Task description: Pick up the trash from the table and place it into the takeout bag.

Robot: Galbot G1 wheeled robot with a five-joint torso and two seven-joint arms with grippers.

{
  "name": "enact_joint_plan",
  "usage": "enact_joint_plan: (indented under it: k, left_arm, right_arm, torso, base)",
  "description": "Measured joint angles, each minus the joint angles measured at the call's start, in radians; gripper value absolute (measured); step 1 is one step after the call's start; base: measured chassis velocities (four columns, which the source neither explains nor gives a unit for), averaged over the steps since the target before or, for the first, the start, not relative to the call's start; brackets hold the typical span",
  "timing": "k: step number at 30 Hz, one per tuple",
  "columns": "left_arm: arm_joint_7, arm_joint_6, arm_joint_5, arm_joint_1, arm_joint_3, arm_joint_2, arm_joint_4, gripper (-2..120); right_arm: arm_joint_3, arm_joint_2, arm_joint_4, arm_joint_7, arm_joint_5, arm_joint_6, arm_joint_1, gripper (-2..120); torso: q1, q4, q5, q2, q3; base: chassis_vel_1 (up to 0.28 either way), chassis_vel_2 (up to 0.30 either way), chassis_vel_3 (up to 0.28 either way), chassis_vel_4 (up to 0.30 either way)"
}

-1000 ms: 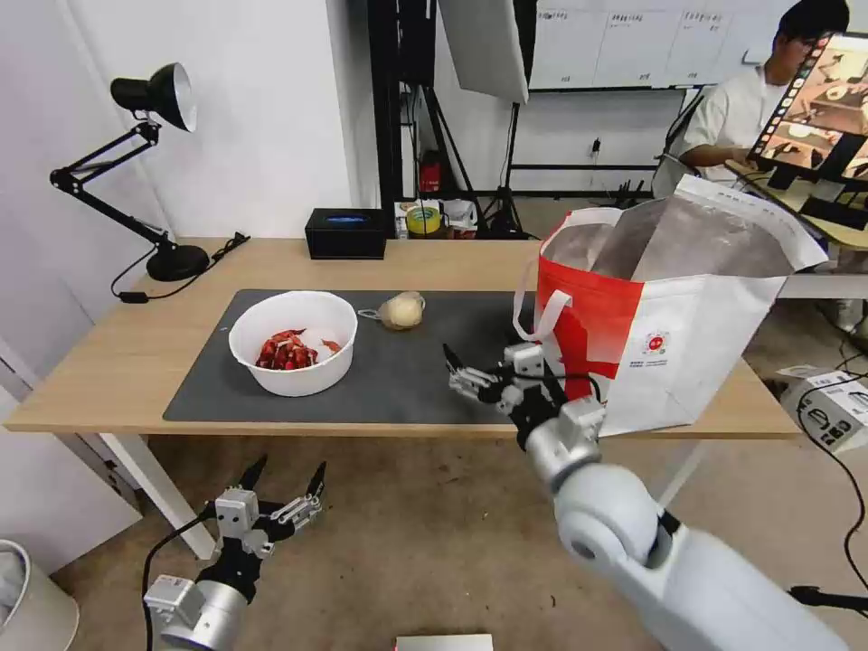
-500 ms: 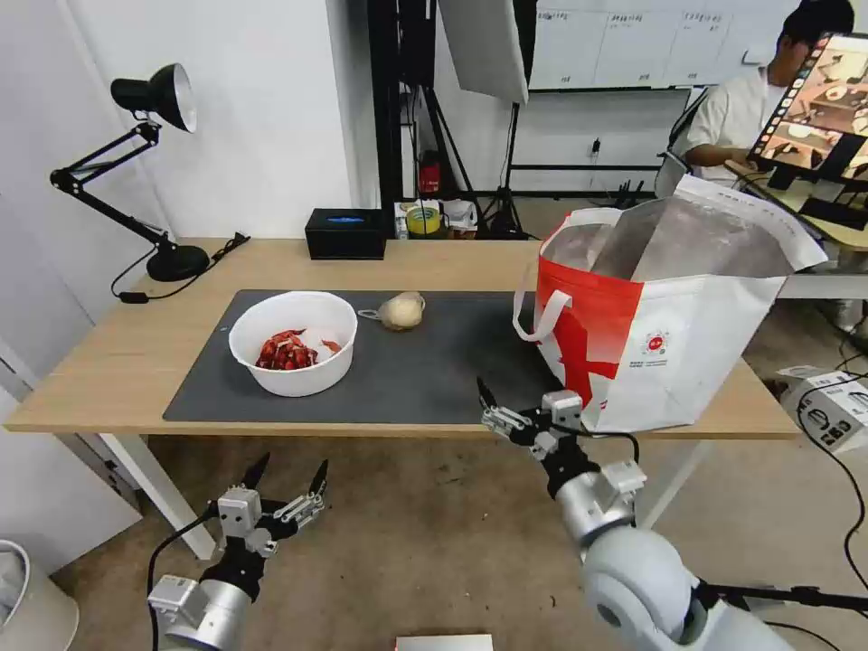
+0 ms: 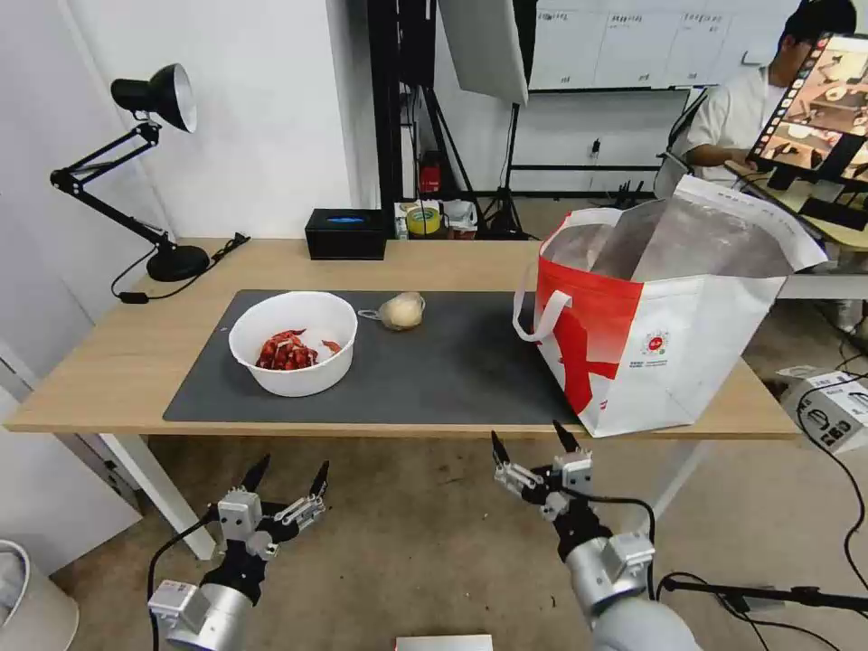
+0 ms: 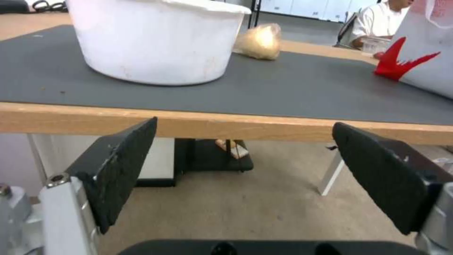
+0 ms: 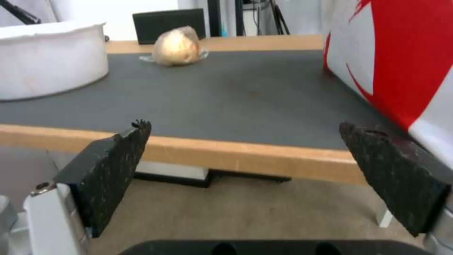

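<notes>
The trash on the dark mat [image 3: 434,362] of the table [image 3: 99,362] is a white round bowl [image 3: 294,342] with red scraps and a beige wrapped lump [image 3: 401,310] behind it. At the table's right end stands the red-and-white takeout bag [image 3: 660,316], its foil mouth open. Both arms hang below the front edge. My left gripper [image 3: 287,472] is open in front of the bowl [image 4: 155,39]. My right gripper [image 3: 530,440] is open below the bag's left corner, facing the lump [image 5: 177,46] and the bag [image 5: 401,63].
A black tissue box [image 3: 345,232] sits at the table's back edge and a black desk lamp [image 3: 154,99] at the back left. White table legs [image 3: 149,488] stand near my left arm. A monitor and small boxes are to the right.
My right arm has drawn back from over the mat beside the bag and dropped below the table's front edge, still open. The left arm has barely moved.
</notes>
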State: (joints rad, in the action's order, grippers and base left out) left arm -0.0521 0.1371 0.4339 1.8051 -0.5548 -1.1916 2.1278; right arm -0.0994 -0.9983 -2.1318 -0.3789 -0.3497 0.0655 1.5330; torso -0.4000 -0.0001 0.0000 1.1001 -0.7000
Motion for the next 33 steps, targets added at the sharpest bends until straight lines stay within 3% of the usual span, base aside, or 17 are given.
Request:
enact_joint_plan:
  k: [21, 31, 33]
  left_arm:
    - [-0.002, 0.003, -0.001, 0.003, 0.000, 0.005, -0.001, 100]
    - [0.001, 0.003, 0.005, -0.002, 0.002, 0.019, -0.004, 100]
    - [0.011, -0.007, 0.023, -0.038, 0.038, 0.062, -0.021, 100]
  right_arm:
    - [0.013, 0.010, 0.030, 0.012, -0.006, 0.000, -0.029, 100]
    - [0.103, 0.018, 0.042, 0.051, -0.088, -0.036, -0.199, 100]
    - [0.095, 0.005, 0.042, 0.053, -0.095, -0.053, -0.217, 100]
  torso:
    - [0.000, 0.0000, -0.0001, 0.000, 0.000]
    - [0.000, 0.0005, 0.0000, 0.000, 0.000]
    - [0.000, 0.0003, -0.0003, 0.000, 0.000]
  base:
    - [0.000, 0.000, 0.000, 0.000]
    - [0.000, 0.000, 0.000, 0.000]
    - [0.000, 0.000, 0.000, 0.000]
